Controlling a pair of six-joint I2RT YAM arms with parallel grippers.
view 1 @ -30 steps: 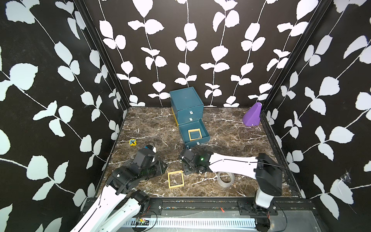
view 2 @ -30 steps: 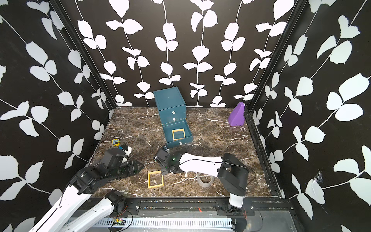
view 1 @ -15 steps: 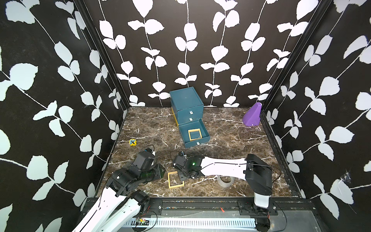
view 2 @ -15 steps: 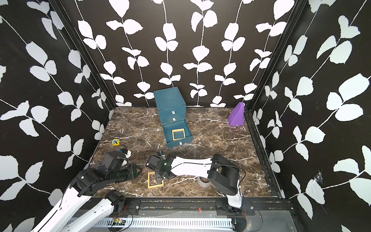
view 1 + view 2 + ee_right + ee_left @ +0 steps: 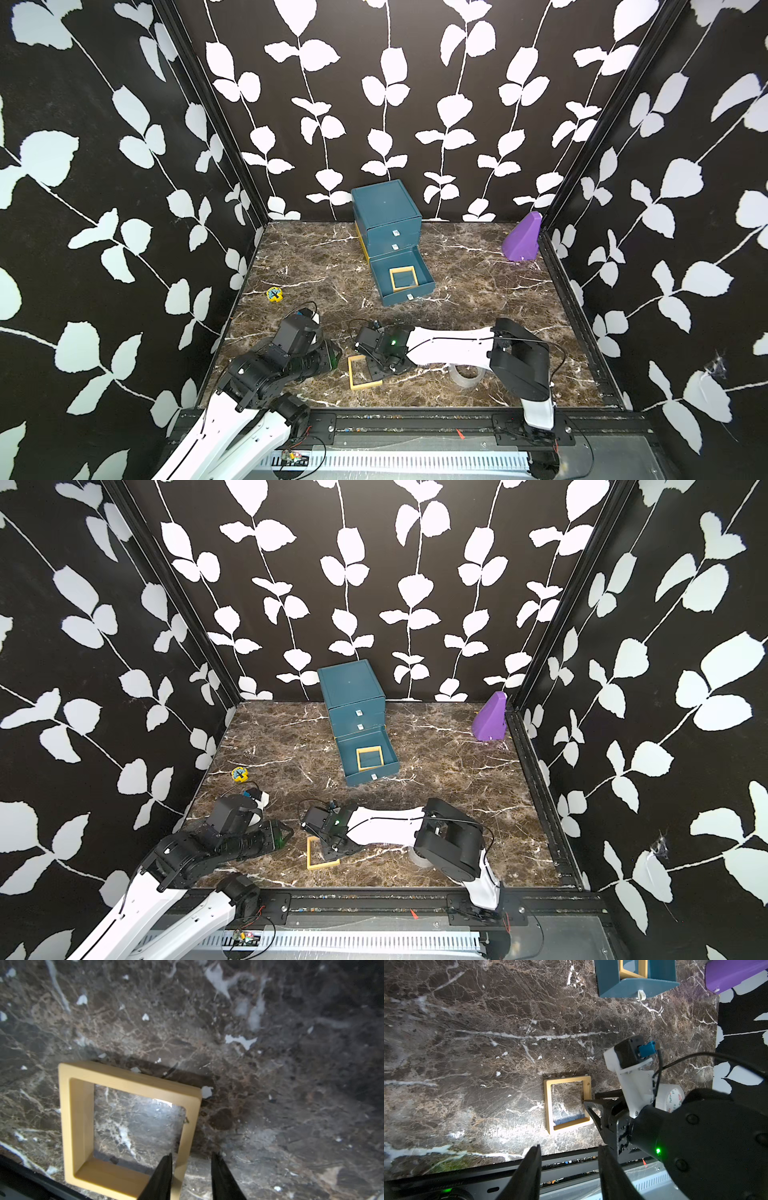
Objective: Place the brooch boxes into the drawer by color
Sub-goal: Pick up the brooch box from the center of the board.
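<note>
**Both arms low, both pincers parted**

My right arm (image 5: pixel 451 348) reaches from its base at the front across toward my left side. Its white forearm is nearly level and the wrist is bent downward. My right gripper (image 5: pixel 192 1154) points down, and its two black fingers (image 5: pixel 162 1176) stand apart with a clear gap between them.

My left arm (image 5: pixel 249 374) lies folded low at the front, its forearm level and aimed toward my right arm. My left gripper (image 5: pixel 569 1147) has its jaws parted too. The two grippers are near each other but do not touch. A green light glows on each wrist.
</note>
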